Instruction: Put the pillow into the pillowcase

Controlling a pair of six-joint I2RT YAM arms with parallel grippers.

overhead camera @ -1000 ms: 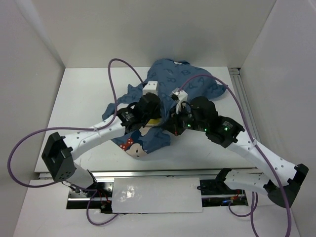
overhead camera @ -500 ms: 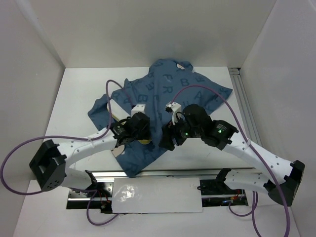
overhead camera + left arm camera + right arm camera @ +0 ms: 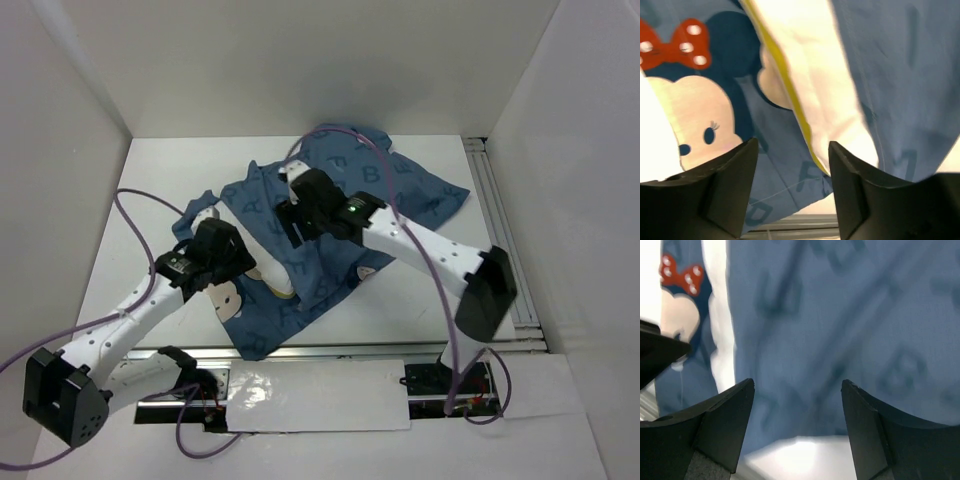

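Protruding from the pillowcase [image 3: 900, 75], the pillow [image 3: 810, 65]; left hand [image 3: 792, 145] spread, apparently empty

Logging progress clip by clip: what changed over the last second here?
The pillowcase went from a bunched heap to lying spread flatter. The left gripper pulled back left and nearer; the right gripper swung left over the cloth's middle. Both now stand open, holding nothing. Unchanged: the pillow still shows a white edge at the opening.
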